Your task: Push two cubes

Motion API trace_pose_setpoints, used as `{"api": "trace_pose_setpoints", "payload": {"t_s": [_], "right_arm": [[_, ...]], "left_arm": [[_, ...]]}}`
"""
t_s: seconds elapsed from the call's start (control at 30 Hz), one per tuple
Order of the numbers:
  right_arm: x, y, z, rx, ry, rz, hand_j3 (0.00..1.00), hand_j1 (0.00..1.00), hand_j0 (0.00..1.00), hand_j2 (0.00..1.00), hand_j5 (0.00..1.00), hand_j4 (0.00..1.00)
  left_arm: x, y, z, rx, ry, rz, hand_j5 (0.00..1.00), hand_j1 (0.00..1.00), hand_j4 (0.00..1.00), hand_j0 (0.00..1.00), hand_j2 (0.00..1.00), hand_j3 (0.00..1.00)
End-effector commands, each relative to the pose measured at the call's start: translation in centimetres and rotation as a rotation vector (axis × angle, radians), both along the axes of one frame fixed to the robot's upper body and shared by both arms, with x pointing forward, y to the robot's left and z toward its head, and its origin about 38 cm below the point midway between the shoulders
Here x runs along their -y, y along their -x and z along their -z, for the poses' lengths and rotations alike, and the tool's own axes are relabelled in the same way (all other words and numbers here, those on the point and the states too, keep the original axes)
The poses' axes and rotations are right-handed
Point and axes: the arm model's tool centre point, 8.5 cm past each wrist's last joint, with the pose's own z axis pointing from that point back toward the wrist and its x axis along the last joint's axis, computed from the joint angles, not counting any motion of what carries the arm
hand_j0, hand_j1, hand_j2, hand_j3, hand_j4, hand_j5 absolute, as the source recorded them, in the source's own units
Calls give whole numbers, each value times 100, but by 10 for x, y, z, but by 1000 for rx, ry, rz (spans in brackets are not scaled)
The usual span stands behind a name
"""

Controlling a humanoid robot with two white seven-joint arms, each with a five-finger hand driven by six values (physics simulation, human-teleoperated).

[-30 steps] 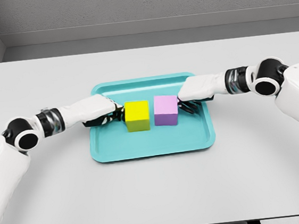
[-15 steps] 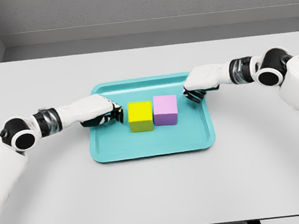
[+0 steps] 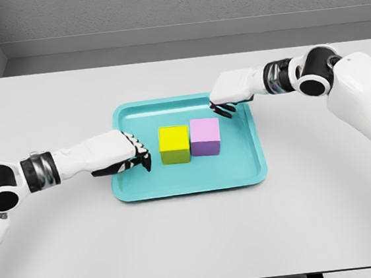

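A yellow cube (image 3: 174,144) and a pink cube (image 3: 205,136) stand side by side and touching on the teal tray (image 3: 189,176). My left hand (image 3: 136,159) hovers over the tray's left rim, a short gap left of the yellow cube, with its fingers curled and holding nothing. My right hand (image 3: 223,107) is raised over the tray's back right part, just behind and right of the pink cube. Its fingers are curled downward, not touching the cube.
The tray lies in the middle of a light grey table (image 3: 195,231). A grey wall (image 3: 172,7) runs behind the table's far edge.
Both hands have drawn away from the cubes: the left slid back and toward the front left, the right lifted and moved to the back. The cubes now sit together.
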Motion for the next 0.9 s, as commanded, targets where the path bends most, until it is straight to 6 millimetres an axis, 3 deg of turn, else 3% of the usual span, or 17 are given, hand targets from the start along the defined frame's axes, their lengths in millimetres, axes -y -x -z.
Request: {"api": "trace_pose_setpoints", "payload": {"t_s": [0.0, 0.33, 0.63, 0.87], "right_arm": [[-9, 3, 6, -11, 9, -19, 10, 10, 10, 10, 10, 10], [-12, 6, 11, -17, 24, -34, 10, 10, 10, 10, 10, 10], [-2, -6, -14, 49, 46, -8, 10, 10, 10, 10, 10, 10], [14, -5, -9, 41, 62, 13, 10, 10, 10, 10, 10, 10]], "left_arm": [[5, 9, -17, 42, 11, 37, 41, 41, 41, 41, 41, 41], [24, 14, 1, 0, 48, 53, 41, 41, 41, 41, 41, 41], [30, 7, 23, -59, 70, 20, 42, 42, 42, 42, 42, 42], [33, 2, 39, -109, 75, 5, 42, 42, 42, 42, 42, 42]]}}
